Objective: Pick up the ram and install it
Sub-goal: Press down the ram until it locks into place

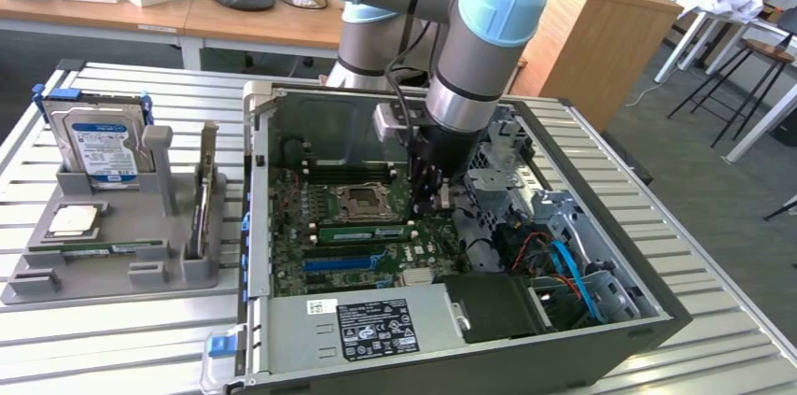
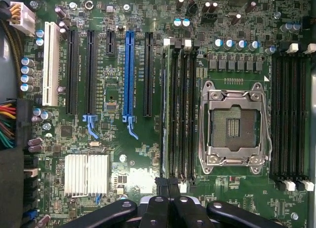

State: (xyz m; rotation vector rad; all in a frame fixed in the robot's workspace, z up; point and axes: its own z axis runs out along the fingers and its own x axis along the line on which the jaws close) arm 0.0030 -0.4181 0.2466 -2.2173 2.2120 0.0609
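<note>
Looks almost done, with the ram (image 1: 361, 232) standing in a slot inside the computer case (image 1: 373, 344), at 6 o'clock from the chip socket (image 1: 355, 199) in the exterior view, and the fingers (image 1: 430, 201) clenched on nothing by its 3 o'clock end, maybe pushing it down.

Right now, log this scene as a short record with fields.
arm: reaching down into the open computer case
claw: shut, low over the motherboard beside the CPU socket
ram: green stick standing in a slot on the motherboard near the socket
holder: grey, on the exterior view's left, carrying the hard drive and an upright expansion card
</note>
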